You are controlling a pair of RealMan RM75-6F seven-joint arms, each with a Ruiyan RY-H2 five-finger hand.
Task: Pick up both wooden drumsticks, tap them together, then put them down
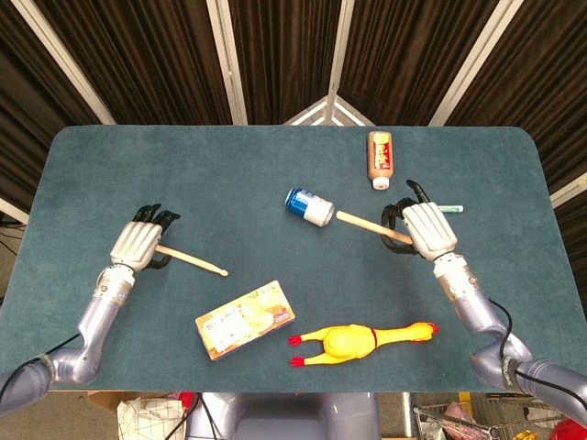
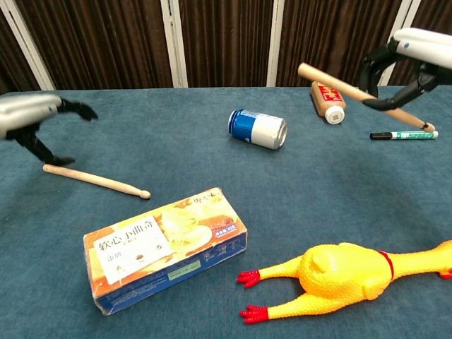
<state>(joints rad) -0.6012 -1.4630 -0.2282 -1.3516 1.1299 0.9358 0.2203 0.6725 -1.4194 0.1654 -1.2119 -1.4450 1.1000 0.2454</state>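
Right now my left hand [image 2: 28,116] is lifted just above the left drumstick [image 2: 95,181], fingers spread apart and holding nothing. That drumstick lies flat on the blue surface [image 1: 229,174], butt end under the hand, tip pointing toward the middle of the surface. From the head view the same left hand [image 1: 139,245] sits over the butt end of the stick [image 1: 191,261], and I cannot tell from above whether any finger touches it; the chest view shows a gap.

My right hand [image 2: 409,60] grips the other drumstick [image 2: 339,85], fingers curled round the shaft near its middle. This stick is off the surface and tilted, its thick butt end raised and pointing left, its tip low, close to the marker pen [image 2: 402,135]. From above, the right hand [image 1: 426,229] holds the stick [image 1: 362,222] with its free end near the blue can [image 1: 308,207], which lies on its side.

A brown bottle [image 1: 380,158] lies further back, near the right hand. A snack box [image 2: 166,247] lies at the front, just beside the tip of the left drumstick, and a yellow rubber chicken [image 2: 353,275] lies to its right.
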